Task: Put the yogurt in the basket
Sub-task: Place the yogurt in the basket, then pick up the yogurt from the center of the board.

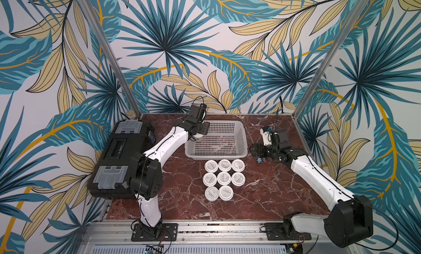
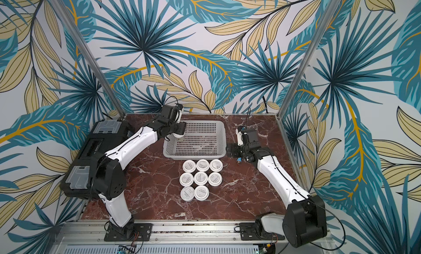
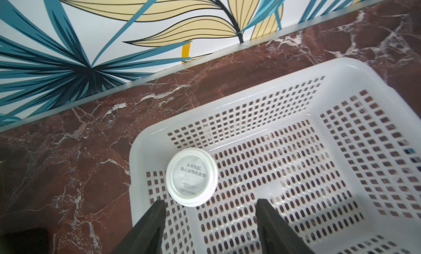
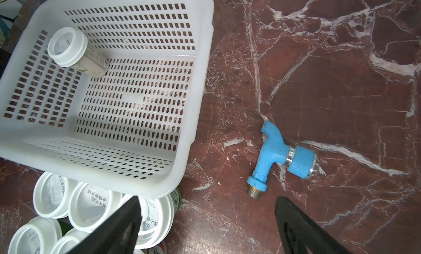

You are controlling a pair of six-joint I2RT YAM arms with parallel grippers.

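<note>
Top views both show a black toolbox [image 1: 118,154] at far left. Next, the left arm [image 1: 164,143] reaches over the white basket [image 1: 216,156]; its jaws stand apart and empty above the far-left corner, where one yogurt jar [image 3: 191,176] sits just beyond them, lid up, the basket's only contents. In front of the basket, eight more yogurt jars [image 1: 224,178] stand upright in touching rows on the tabletop [image 1: 273,196]. Rightward, the right arm [image 1: 319,175] hovers beside the basket's end, jaws wide and empty, probably the nearer pair to those jars. A blue tap [image 4: 276,154] lies close by.
</note>
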